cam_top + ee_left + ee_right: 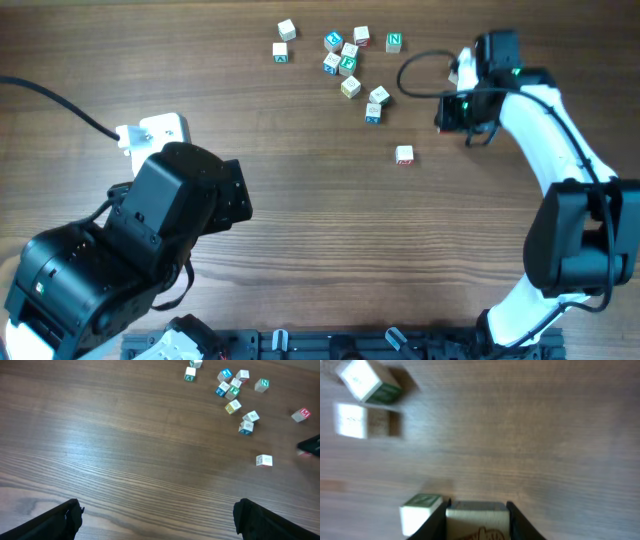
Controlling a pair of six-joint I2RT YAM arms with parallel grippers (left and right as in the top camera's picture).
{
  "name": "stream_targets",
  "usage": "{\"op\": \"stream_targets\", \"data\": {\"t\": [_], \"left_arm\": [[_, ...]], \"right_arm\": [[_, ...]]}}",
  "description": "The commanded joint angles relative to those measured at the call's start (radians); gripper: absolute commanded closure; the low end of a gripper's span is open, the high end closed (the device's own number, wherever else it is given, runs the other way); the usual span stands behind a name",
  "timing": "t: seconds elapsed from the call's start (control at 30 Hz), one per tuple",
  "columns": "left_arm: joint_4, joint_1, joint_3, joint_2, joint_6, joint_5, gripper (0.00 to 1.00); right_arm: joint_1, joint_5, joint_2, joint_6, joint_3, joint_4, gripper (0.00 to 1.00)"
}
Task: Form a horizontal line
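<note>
Small pale wooden letter cubes lie loose at the far middle of the table; no straight row of three touching cubes shows. A loose cluster (346,62) also shows in the left wrist view (231,390). A green-faced cube (394,42) sits apart on its right, and one single cube (404,155) lies nearer. My right gripper (458,75) is shut on a pale cube (477,521) right of the cluster, and the green cube (420,510) shows beside its left finger. My left gripper (157,520) is open and empty over bare wood at the near left.
Two more cubes (284,40) lie left of the cluster. A white box (158,132) with a black cable sits at the left by my left arm (150,240). A black rail (350,345) runs along the front edge.
</note>
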Motion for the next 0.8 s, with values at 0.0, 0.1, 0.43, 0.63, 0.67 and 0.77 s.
{"op": "stream_targets", "data": {"t": [0.0, 0.1, 0.43, 0.63, 0.67, 0.77], "left_arm": [[0.002, 0.001, 0.006, 0.001, -0.002, -0.013, 0.0], [0.002, 0.001, 0.006, 0.001, -0.002, -0.013, 0.0], [0.002, 0.001, 0.006, 0.001, -0.002, -0.013, 0.0], [0.002, 0.001, 0.006, 0.001, -0.002, -0.013, 0.0], [0.002, 0.001, 0.006, 0.001, -0.002, -0.013, 0.0], [0.002, 0.001, 0.006, 0.001, -0.002, -0.013, 0.0]], "right_arm": [[0.005, -0.023, 0.01, 0.032, -0.131, 0.131, 0.84], [0.005, -0.023, 0.01, 0.032, -0.211, 0.23, 0.83], [0.005, -0.023, 0.011, 0.032, -0.225, 0.238, 0.6], [0.005, -0.023, 0.01, 0.033, -0.205, 0.233, 0.41], [0.005, -0.018, 0.006, 0.033, -0.183, 0.224, 0.4], [0.005, 0.064, -0.005, 0.079, -0.086, 0.175, 0.36]]}}
